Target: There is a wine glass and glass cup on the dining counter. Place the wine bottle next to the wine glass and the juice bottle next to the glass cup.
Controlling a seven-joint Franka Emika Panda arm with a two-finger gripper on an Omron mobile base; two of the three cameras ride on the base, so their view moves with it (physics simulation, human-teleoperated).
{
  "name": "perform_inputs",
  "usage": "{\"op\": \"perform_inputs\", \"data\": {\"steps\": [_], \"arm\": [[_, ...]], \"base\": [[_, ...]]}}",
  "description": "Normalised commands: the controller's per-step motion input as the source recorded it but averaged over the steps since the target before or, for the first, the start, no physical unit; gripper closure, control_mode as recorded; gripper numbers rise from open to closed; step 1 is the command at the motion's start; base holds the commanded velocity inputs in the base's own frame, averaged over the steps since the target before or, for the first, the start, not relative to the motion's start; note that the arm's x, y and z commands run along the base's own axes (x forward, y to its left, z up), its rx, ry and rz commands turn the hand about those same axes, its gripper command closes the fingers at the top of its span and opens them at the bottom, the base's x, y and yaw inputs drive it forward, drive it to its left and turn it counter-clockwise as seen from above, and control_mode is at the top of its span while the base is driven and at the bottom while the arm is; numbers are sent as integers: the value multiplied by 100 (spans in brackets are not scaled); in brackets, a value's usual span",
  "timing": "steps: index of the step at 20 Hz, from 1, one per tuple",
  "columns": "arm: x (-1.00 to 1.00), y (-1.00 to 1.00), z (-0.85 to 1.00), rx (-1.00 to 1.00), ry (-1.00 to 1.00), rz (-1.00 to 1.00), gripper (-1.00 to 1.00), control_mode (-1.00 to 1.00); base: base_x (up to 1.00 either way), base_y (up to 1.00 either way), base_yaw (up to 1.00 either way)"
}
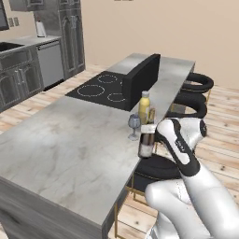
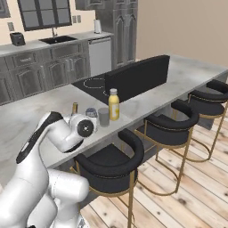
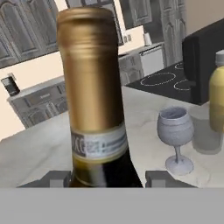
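Note:
The dark wine bottle (image 3: 94,96), with a gold-foil top and pale label, stands upright between my fingers (image 3: 159,178). My gripper (image 1: 150,134) is shut on it at the near edge of the dining counter (image 1: 70,144). The stemmed wine glass (image 1: 134,123) stands on the counter just right of the wine bottle (image 1: 147,140), a short gap away. Behind them is the yellow juice bottle (image 1: 144,106). In the right base view the grey glass cup (image 2: 103,116) stands right beside the juice bottle (image 2: 114,104), and the wine glass (image 2: 91,111) peeks over my hand.
A black cooktop (image 1: 100,88) and a raised black divider (image 1: 140,79) lie further along the counter. Black stools with gold legs (image 2: 109,167) line the near side under the counter edge. Cabinets and a sink counter (image 2: 53,42) run along the far wall.

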Motion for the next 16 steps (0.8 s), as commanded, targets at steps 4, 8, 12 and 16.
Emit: {"op": "perform_inputs", "data": {"steps": [4,8,12,16], "arm": [[19,34,-1,2,21,-43,100,-100],[23,34,-3,0,13,-42,100,-100],[29,34,-3,-2,4,-42,100,-100],[26,29,-1,-5,1,-42,100,-100]], "base": [[0,0,0],[0,0,0],[0,0,0],[0,0,0]]}}
